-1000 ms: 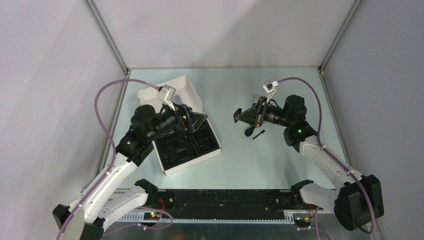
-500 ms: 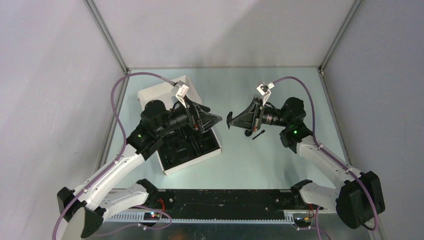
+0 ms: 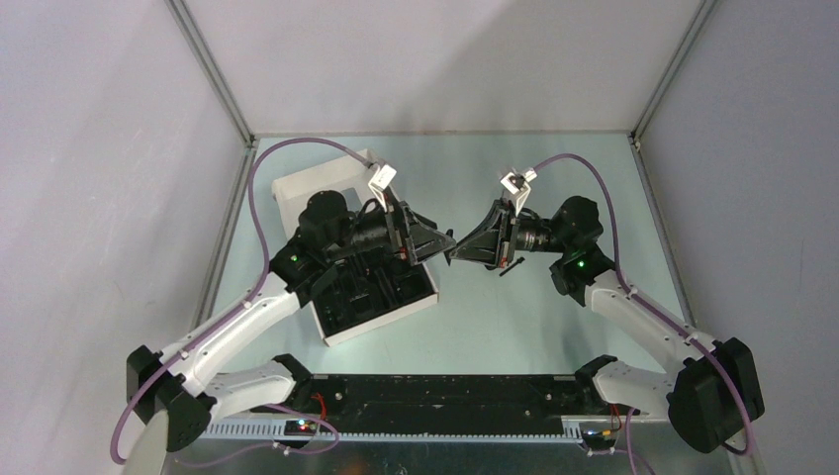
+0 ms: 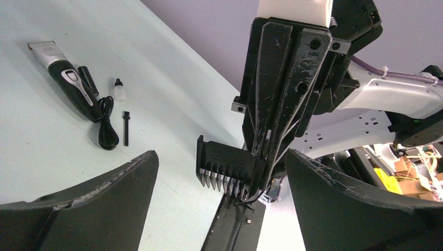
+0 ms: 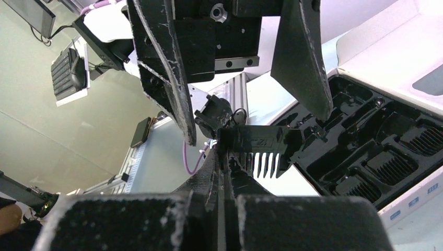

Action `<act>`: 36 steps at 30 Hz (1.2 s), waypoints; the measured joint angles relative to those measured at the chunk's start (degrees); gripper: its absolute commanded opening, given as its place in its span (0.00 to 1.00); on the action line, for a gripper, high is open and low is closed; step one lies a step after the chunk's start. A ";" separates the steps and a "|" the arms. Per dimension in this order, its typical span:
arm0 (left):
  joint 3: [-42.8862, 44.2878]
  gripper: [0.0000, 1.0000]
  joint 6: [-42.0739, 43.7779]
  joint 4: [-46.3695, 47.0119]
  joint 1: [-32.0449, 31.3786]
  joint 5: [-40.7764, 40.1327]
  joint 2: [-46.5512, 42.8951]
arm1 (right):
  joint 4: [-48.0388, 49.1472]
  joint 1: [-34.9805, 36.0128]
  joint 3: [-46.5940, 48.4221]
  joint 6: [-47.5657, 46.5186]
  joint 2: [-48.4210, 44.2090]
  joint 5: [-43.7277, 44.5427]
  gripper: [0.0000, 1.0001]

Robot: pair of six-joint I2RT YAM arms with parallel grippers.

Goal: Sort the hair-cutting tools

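Pale-green tabletop below, the right gripper, clamped on a black comb attachment, offers it in mid-air just beside the tray box to the wide-open left gripper; releasing before those jaws close would likely drop it.

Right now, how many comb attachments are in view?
4 comb attachments: one pinched in the right gripper, three seated in the black tray. More may be hidden.

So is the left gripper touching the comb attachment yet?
Apart. Left wrist view shows the left gripper open, gaps visible between each finger and the comb attachment.
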 measured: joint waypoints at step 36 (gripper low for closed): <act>-4.17 0.60 -15.74 15.08 0.07 7.72 3.72 | 3.52 1.05 -0.11 1.31 -0.09 -0.63 0.00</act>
